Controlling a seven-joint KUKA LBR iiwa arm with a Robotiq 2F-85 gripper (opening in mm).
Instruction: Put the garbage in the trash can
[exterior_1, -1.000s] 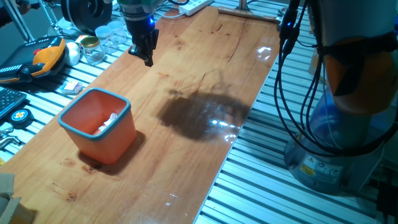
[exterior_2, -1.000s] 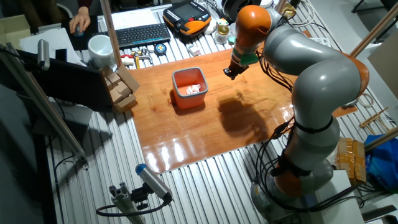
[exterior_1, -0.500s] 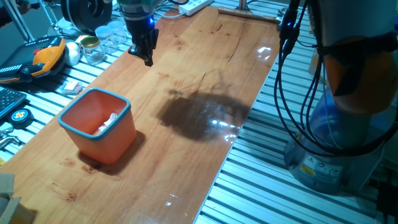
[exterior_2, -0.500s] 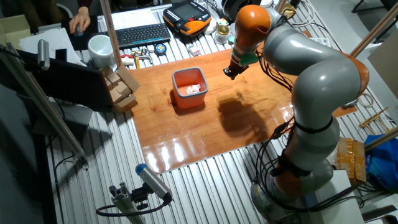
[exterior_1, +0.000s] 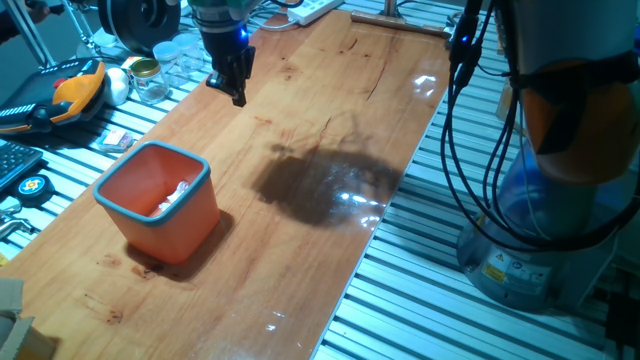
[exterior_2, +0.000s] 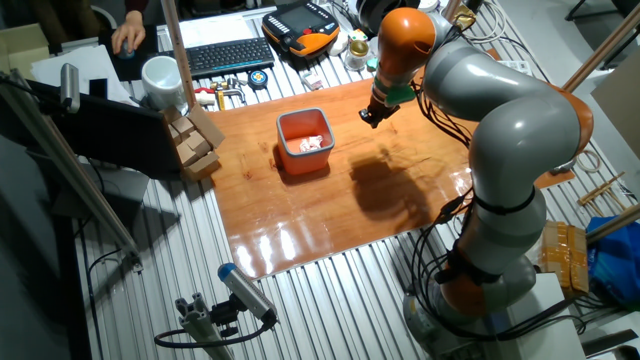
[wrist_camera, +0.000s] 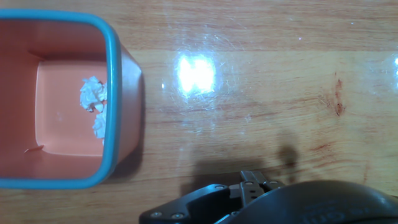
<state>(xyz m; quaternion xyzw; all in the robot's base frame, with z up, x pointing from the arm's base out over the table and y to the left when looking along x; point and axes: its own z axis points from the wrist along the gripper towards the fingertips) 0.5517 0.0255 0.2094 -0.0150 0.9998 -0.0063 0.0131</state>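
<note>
Hand view: garbage (wrist_camera: 93, 93) in trash can (wrist_camera: 113, 99), by rim; claw (exterior_1: 234, 88) shut

white garbage (wrist_camera: 93, 93) inside upright orange trash can (wrist_camera: 115, 87)

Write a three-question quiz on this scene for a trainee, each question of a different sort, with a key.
1. True or false: the white garbage lies on the wooden table beside the trash can.
2. Multiple choice: where is the gripper? A) down inside the bin; B) above the bare table, away from the bin; C) over the glass jars.
3. Fill in: the rim of the orange bin is light ____.

Key
1. False: the scraps lie on the bin's floor, against one wall.
2. B: it hangs over the wood, apart from the bin, holding nothing that shows.
3. Blue.
</note>
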